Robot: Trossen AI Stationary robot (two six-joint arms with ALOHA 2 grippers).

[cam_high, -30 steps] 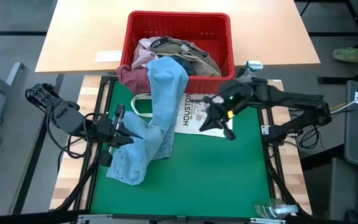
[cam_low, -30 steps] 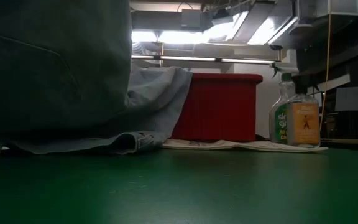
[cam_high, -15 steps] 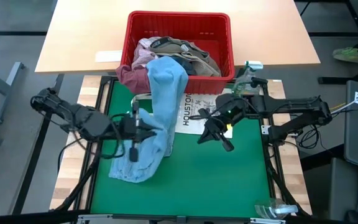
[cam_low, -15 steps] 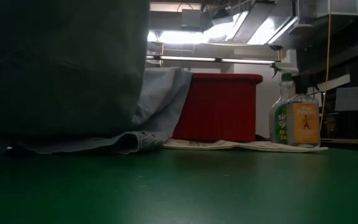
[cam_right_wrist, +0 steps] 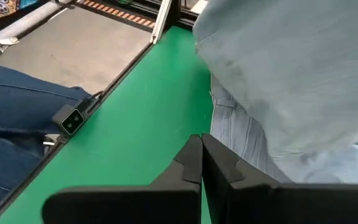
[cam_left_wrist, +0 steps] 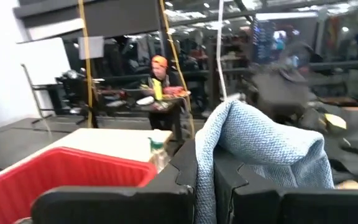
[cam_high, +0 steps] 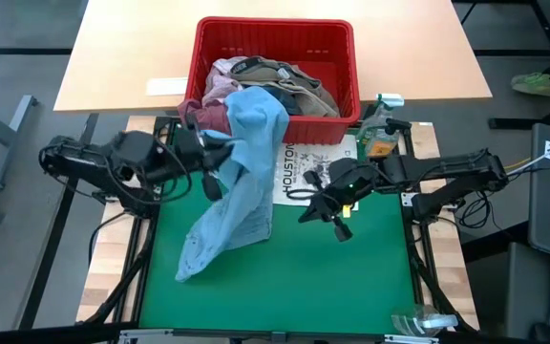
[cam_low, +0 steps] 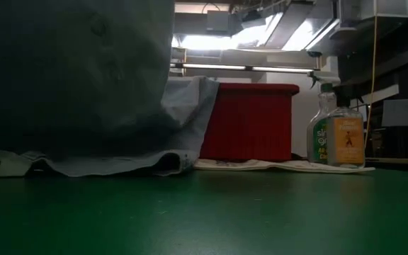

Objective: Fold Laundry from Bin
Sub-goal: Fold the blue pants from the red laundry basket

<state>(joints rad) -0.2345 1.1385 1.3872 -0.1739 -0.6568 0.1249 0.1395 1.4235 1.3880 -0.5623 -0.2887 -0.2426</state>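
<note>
The red rectangular slotted plastic bin (cam_high: 275, 59) sits at the far edge of the green table mat (cam_high: 351, 277), holding pink, maroon and khaki-grey cloth pieces. A long light blue garment (cam_high: 242, 182) trails from the bin's front rim down onto the mat. Just before the bin's left corner, the left gripper (cam_high: 214, 170) is raised, its fingers pinching a fold of this garment. The right gripper (cam_high: 325, 214) hovers before the bin's right half, fingers pressed together, empty.

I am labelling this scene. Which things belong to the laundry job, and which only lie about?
Job: light blue garment, pinched in the shut left claw; red bin; clothes in the bin.
Lying about: HOUSTON tote bag; spray bottle.
</note>
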